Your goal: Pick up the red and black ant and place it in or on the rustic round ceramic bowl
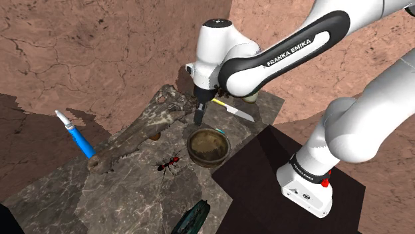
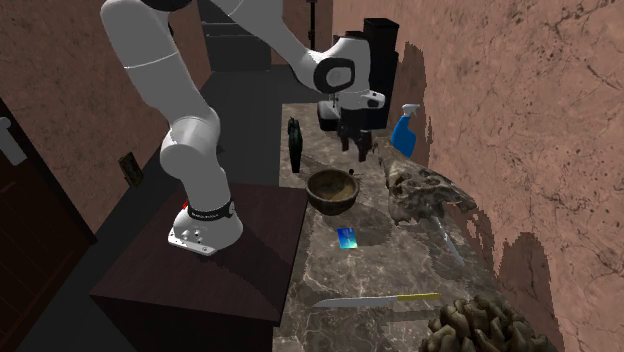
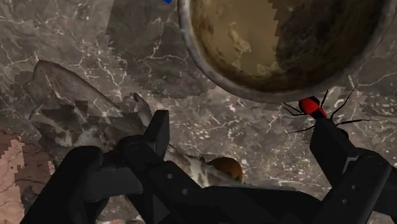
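Observation:
The red and black ant stands on the marble tabletop, close to the bowl on the shoulder view's lower left. In the wrist view the ant lies just outside the bowl's rim, right beyond one of my fingertips. The round brown bowl is upright with nothing in it. My black gripper hangs open above the table, between the bowl and a long skull, holding nothing.
A long bony skull lies beside the bowl. A yellow-handled knife, a blue spray bottle, a dark bottle, a small blue card and a lumpy brown object share the table.

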Controlling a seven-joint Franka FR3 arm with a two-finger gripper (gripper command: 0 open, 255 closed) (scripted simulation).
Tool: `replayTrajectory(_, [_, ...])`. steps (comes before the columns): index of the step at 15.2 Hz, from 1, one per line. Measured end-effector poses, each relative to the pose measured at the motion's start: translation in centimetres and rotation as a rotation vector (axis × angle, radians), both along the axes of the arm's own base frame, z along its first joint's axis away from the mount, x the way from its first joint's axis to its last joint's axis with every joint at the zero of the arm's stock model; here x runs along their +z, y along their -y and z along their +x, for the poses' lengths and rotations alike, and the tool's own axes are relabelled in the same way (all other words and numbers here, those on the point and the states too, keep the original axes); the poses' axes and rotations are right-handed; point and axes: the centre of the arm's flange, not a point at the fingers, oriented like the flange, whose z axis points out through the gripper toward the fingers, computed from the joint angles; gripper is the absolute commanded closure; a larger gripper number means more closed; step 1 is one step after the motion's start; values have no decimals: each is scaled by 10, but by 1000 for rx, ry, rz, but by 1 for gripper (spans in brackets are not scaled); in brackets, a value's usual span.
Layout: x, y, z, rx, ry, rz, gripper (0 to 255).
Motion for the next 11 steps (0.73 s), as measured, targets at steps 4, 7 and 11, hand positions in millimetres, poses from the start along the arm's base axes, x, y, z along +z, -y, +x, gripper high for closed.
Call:
replayTrajectory(4, [-38, -38, 0, 70, 8, -6, 0])
replayTrajectory(7, [-67, -63, 0, 123, 14, -11, 0])
replayTrajectory(11, [-103, -100, -3, 193, 22, -17, 0])
